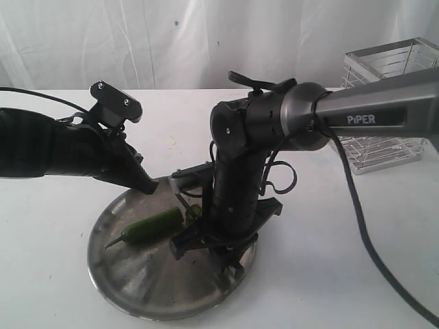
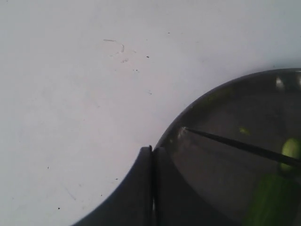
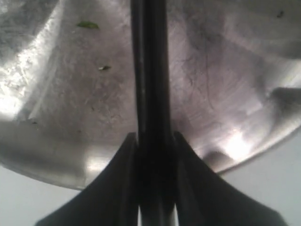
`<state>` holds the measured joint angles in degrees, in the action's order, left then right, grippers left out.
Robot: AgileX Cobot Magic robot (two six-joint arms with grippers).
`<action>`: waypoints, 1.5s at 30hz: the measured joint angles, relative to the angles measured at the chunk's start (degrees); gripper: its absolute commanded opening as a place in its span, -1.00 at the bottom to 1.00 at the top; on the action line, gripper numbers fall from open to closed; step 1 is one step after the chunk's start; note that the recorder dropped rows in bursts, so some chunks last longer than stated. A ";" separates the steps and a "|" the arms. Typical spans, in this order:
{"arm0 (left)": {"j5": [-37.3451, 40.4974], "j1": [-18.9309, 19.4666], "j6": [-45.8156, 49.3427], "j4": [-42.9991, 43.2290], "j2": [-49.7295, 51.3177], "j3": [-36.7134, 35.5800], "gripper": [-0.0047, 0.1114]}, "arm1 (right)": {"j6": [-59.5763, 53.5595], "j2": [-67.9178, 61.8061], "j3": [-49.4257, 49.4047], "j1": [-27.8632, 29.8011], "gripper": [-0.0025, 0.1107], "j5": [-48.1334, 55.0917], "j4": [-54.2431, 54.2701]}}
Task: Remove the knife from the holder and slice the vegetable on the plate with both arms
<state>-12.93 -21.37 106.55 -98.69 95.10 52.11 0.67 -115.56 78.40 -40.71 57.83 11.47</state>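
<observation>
**Knife clamped over the plate, pepper lying beside it**

Exterior view: the plate [image 1: 130, 291] lies on the white counter [image 1: 48, 274] at the lower centre of the frame. The vegetable [image 1: 152, 225] lies across the plate's upper-left part, with its stem tail pointing left. The right gripper [image 1: 212, 240] stands nearly upright over the right part of the plate, just right of the vegetable's blunt end. The left gripper [image 1: 147, 186] enters from the left edge, and its tip is at the plate's upper-left rim, above the vegetable. The holder [image 1: 387, 103] stands at the upper right, well apart from the plate.

Left wrist view: the left fingers [image 2: 136, 188] are pressed together with nothing between them, their tip at the plate's rim. The thin dark blade of the knife [image 2: 235, 145] crosses the plate, with the vegetable a green blur below it.

Right wrist view: the right fingers [image 3: 113, 188] are clamped on the knife. It runs straight out between them as a dark bar over the brushed metal. A few green flecks [image 3: 87, 24] lie on the plate.
</observation>
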 measured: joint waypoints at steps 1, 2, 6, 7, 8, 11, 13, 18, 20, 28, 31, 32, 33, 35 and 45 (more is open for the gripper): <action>0.00 0.00 0.00 0.00 0.00 0.00 -0.91 | 0.00 -0.20 0.00 0.00 -0.77 -0.23 0.00; 0.00 0.00 0.00 0.00 0.00 0.00 -0.91 | 0.00 -0.23 0.00 0.00 -0.71 -0.73 0.00; 0.58 0.00 0.00 0.00 0.00 0.00 -0.91 | 0.00 -0.23 0.00 0.00 -0.51 -3.46 0.11; 0.76 0.00 0.00 0.00 0.00 0.00 -0.91 | 0.00 -0.23 0.00 0.00 -0.49 -4.14 0.21; 0.89 0.00 0.00 0.00 0.00 0.00 -0.91 | 0.00 -0.23 0.00 0.00 -0.48 -4.70 0.21; 1.06 0.00 0.00 0.00 0.00 0.00 -0.91 | 0.00 -0.23 0.00 0.00 -0.48 -5.31 0.21; 1.06 0.00 0.00 0.00 0.00 0.00 -0.91 | 0.00 -0.23 0.00 0.00 -0.48 -5.46 -0.05; 1.06 0.00 0.00 0.00 0.00 0.00 -0.91 | 0.30 0.96 0.25 0.00 -0.57 -5.34 -5.91; 1.06 0.00 0.00 0.00 0.00 0.00 -0.91 | 1.84 2.61 0.25 0.00 -0.71 -5.47 -9.13; 1.06 0.00 0.00 0.00 0.00 -0.45 -0.91 | 7.77 8.80 0.37 4.08 -0.96 -8.56 -18.99; 1.06 0.00 0.00 0.00 0.00 -2.08 -0.91 | 7.85 8.80 0.37 8.81 -0.96 -6.81 -17.70; 1.06 0.00 0.00 0.00 0.00 -2.82 -0.91 | 7.20 8.80 0.37 10.45 -0.96 -5.51 -16.58; 1.06 0.00 0.00 0.00 0.00 -3.33 -0.91 | 6.03 8.89 0.37 11.98 -0.96 -4.27 -15.30; 1.06 0.00 -0.77 0.00 0.00 -4.28 -0.91 | 3.15 9.81 0.37 14.22 -0.96 -2.14 -12.71; -5.53 0.10 -6.47 -0.10 -8.14 -8.96 -0.92 | -1.78 27.90 -7.10 21.14 -0.96 -19.02 -7.12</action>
<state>-18.46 -21.27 100.08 -98.79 86.96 43.15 -1.11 -87.66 71.30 -19.57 38.80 4.35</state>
